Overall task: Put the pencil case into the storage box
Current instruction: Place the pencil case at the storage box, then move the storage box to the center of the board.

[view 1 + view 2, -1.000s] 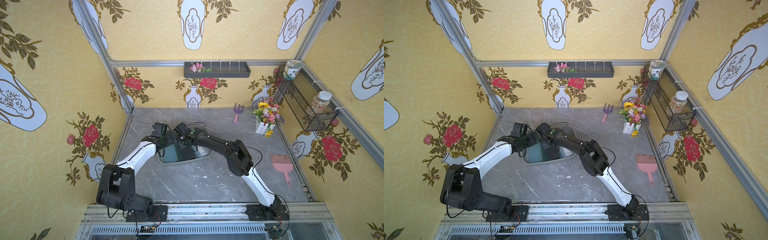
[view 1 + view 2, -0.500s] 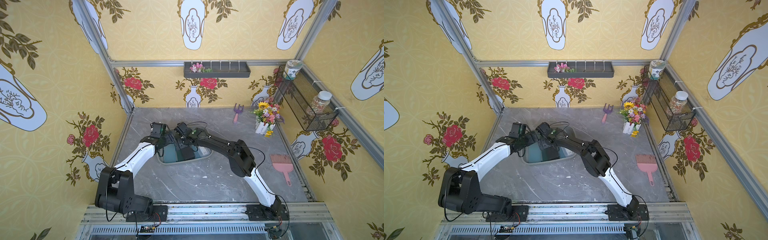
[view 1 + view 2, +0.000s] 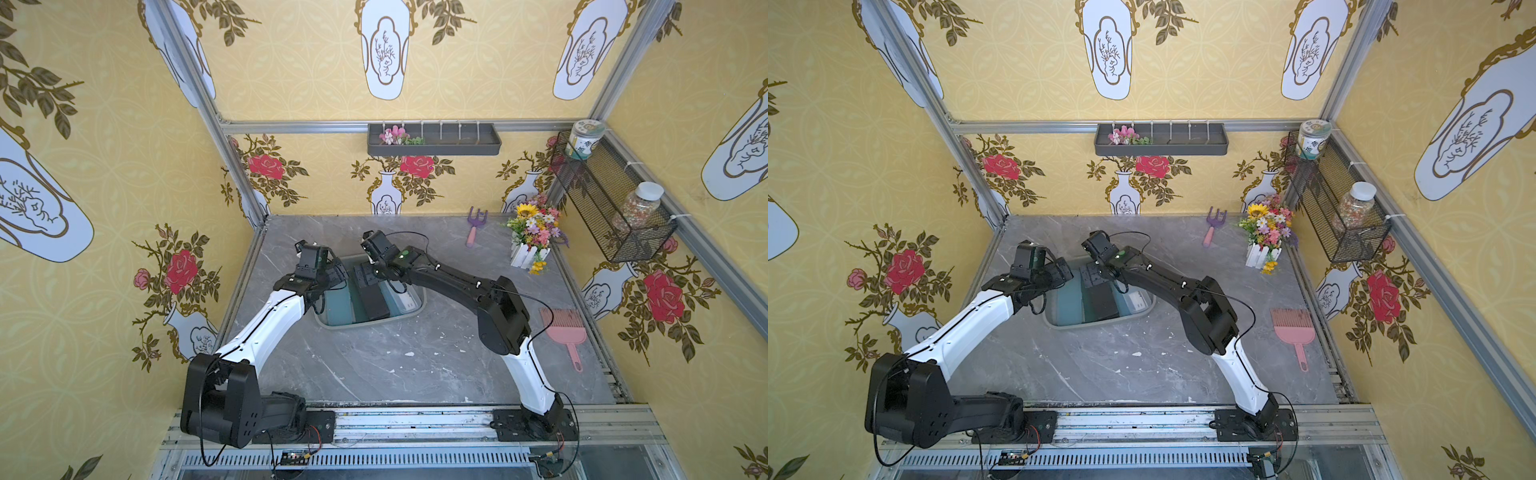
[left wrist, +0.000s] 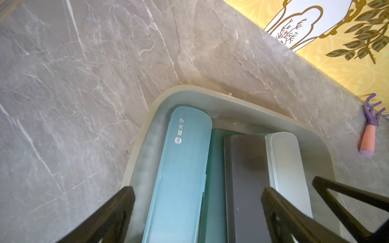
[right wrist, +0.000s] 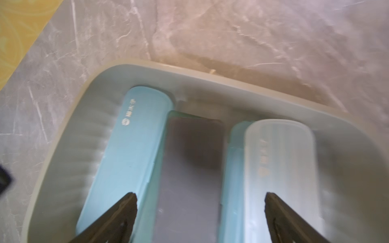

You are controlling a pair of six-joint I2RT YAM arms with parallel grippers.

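Left gripper (image 4: 196,190): You are hovering it over the left half of the storage box. Its fingers are spread wide and holding nothing.
Storage box (image 4: 210,94): It is sitting on the grey marble tabletop (image 3: 374,365), left of centre, beneath both wrists.
Blue pencil case (image 4: 185,160): It is lying flat inside the box along its left wall, below the left fingers.
Black pencil case (image 5: 189,172): It is lying flat in the middle of the box, just beside the blue one, with darker teal showing under its edges.
Frosted white pencil case (image 5: 280,168): It is lying to the right of the black one, also inside the box.
Right gripper (image 5: 200,194): You are holding it directly above the black case. Its fingers are opened wide and gripping nothing.
Key relation: The black case's long axis is running straight out ahead of the right wrist. One finger is standing to each side of its width, and the right arm is the nearer one.
Judgement: The case is looking fully placed, so a straight lift should clear it without dragging its neighbours.
Far right: A purple garden fork (image 3: 473,228) and a flower bunch (image 3: 534,232) are lying well apart from the box.
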